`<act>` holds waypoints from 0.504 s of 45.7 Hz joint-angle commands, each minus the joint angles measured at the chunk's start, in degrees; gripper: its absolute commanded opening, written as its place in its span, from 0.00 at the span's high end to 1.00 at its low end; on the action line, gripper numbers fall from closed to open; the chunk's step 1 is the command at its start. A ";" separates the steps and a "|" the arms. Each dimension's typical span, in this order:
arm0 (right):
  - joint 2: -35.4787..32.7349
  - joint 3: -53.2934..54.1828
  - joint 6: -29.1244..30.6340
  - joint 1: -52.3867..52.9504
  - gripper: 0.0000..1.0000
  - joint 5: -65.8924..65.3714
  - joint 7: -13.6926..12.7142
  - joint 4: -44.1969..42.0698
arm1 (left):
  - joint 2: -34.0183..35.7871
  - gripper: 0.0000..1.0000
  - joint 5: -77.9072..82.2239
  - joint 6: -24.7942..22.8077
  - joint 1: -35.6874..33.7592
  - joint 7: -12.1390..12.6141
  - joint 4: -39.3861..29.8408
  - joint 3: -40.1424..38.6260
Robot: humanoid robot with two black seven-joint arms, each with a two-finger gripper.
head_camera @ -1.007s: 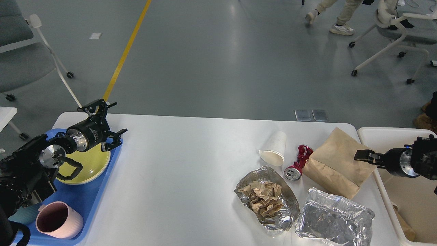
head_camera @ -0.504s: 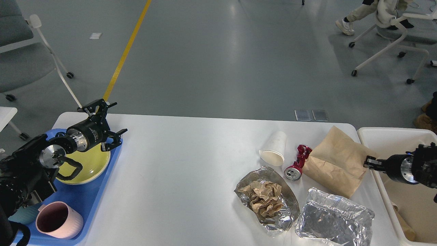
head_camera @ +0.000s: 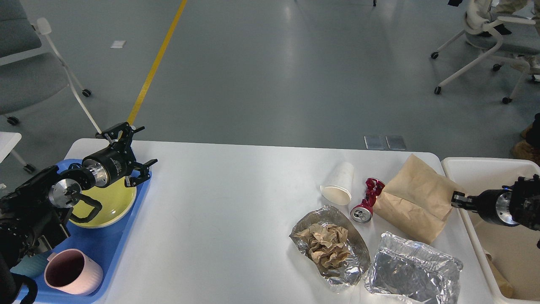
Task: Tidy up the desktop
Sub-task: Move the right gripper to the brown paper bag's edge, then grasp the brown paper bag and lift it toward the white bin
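Note:
The white desktop (head_camera: 228, 198) holds litter on its right half. There is a white paper cup (head_camera: 338, 185) on its side, a crushed red can (head_camera: 368, 202) and a brown paper bag (head_camera: 415, 200). There is also crumpled brown paper (head_camera: 327, 245) on a sheet of foil (head_camera: 356, 264), and an empty foil container (head_camera: 413, 274). My left gripper (head_camera: 147, 144) is open and empty, held above the far end of the blue tray. My right gripper (head_camera: 457, 198) is small and dark at the bag's right edge. Its fingers cannot be told apart.
The blue tray (head_camera: 114, 245) at the left edge carries a yellow plate (head_camera: 107, 204) and a pink mug (head_camera: 71, 272). A cream bin (head_camera: 472, 166) stands just off the table's right end, under my right arm. Office chairs stand on the floor beyond.
My right gripper has closed and come down a little at the paper bag's right edge. The left arm has not moved. A person in the background has walked off.

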 commanded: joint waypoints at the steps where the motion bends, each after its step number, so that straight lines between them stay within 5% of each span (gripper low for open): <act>1: -0.40 -0.19 0.00 0.18 1.00 0.00 0.00 -0.15 | 0.00 0.04 0.00 0.00 0.00 0.00 0.01 0.00; 23: -4.27 -0.80 4.30 1.59 1.00 -0.18 0.09 0.73 | 0.00 0.04 0.00 0.00 0.00 0.00 0.01 0.00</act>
